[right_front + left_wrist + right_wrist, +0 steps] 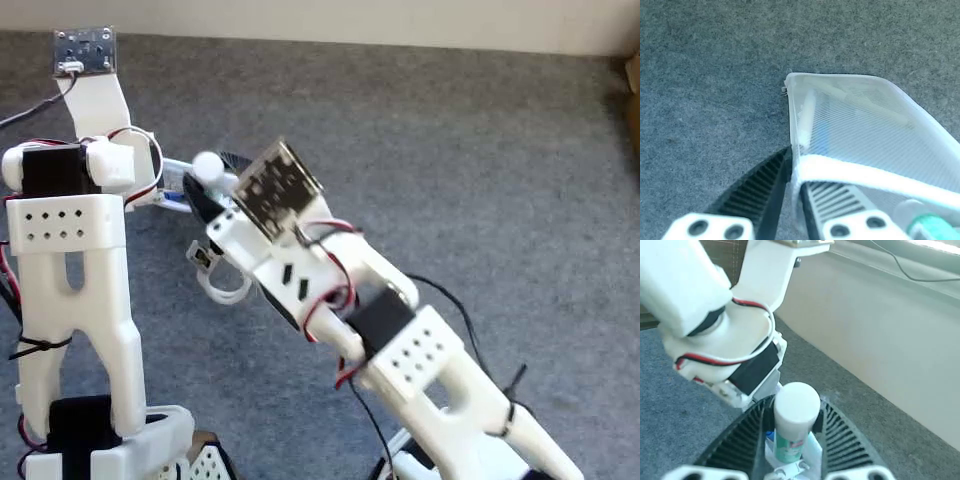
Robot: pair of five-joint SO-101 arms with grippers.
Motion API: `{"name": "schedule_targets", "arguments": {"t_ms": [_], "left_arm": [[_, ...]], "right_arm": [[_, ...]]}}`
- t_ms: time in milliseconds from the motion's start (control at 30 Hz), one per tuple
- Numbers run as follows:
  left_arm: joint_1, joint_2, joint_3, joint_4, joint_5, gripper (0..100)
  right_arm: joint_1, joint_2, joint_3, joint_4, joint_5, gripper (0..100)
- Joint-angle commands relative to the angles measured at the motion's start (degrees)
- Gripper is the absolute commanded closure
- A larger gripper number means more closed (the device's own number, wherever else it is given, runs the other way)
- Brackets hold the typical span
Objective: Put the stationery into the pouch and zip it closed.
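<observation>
Pouch (865, 135) pinched at its rim by the closed left tool (792, 160) over the tabletop (715, 75), glue stick (796, 410) clamped in the right tool (794, 412), long axis pointing toward the mouth just beside.

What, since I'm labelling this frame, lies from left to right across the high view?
Left arm → white-capped glue stick → right arm. The pouch, mostly hidden between the arms, is left out.

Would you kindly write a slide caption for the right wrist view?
Right gripper grips a white-capped glue stick, with the left arm just beyond.
</observation>
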Motion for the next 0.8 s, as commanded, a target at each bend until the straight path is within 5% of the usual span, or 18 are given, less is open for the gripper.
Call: {"name": "schedule_targets", "arguments": {"t_ms": [0, 267, 467, 767], "left_arm": [[-0.66, 0.22, 0.31, -0.62, 0.53, 99], [-0.66, 0.22, 0.31, -0.62, 0.53, 99], [-0.66, 0.22, 0.31, -0.62, 0.53, 99], [-0.66, 0.22, 0.57, -0.97, 0.53, 99]], "right_arm": [[-1.45, -5.85, 7.96, -4.79, 0.97, 98.8], [-1.01, 1.8, 21.14, -28.35, 3.08, 98.8], [-1.01, 4.7, 19.65, -27.3, 7.38, 98.4], [-1.01, 4.62, 12.62, -10.07, 7.38, 79.6]]}}
